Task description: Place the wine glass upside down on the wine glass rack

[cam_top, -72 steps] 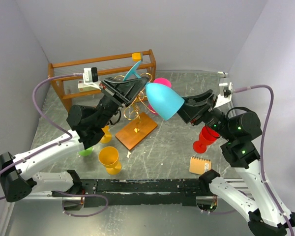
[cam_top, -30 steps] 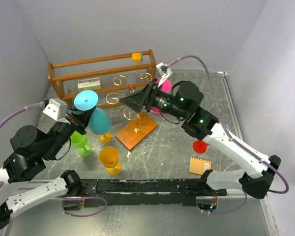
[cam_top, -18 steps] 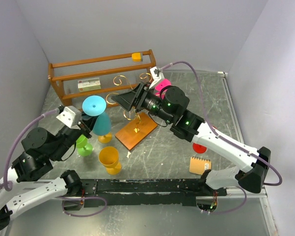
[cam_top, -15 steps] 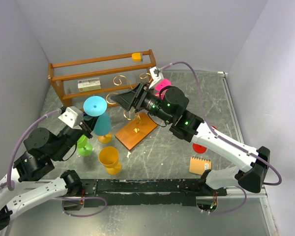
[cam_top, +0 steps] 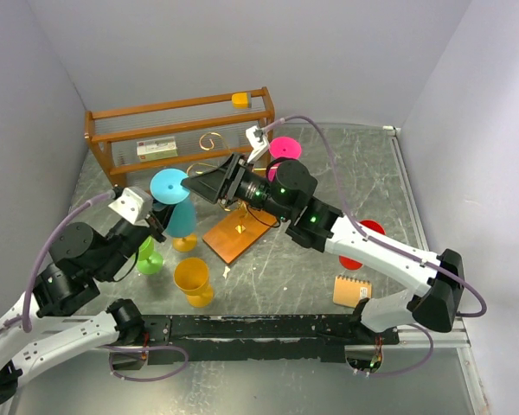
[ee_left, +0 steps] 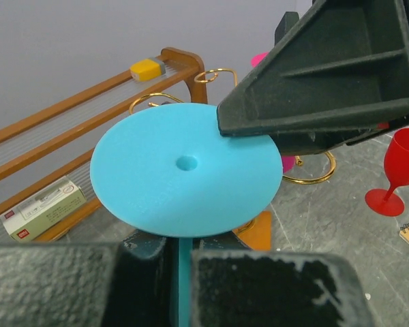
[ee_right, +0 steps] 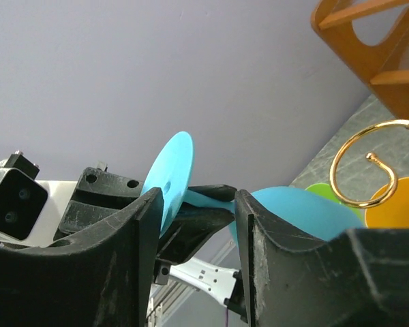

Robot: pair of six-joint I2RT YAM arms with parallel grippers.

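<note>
The wine glass is light blue and held upside down, its foot disc (cam_top: 169,184) on top and its bowl (cam_top: 182,221) below. My left gripper (cam_top: 163,216) is shut on its stem (ee_left: 179,272), right under the foot (ee_left: 187,167). My right gripper (cam_top: 190,185) reaches in from the right at foot height. Its jaws are open, one above the foot and one below it. One of its fingers (ee_left: 313,75) lies over the foot's edge. The wine glass rack's orange base (cam_top: 233,239) and a gold scroll (ee_right: 368,160) show; my right arm hides the rest.
A brown slatted shelf (cam_top: 177,117) at the back holds a yellow block (cam_top: 240,98) and a small box (cam_top: 157,149). A green glass (cam_top: 147,256) and a yellow glass (cam_top: 193,278) stand front left, a pink one (cam_top: 285,147) behind the rack, a red one (ee_left: 395,180) and a notebook (cam_top: 352,291) right.
My right arm has swung left from over the rack to the blue glass's foot, and its jaws have narrowed. My left arm has brought the glass slightly right.
</note>
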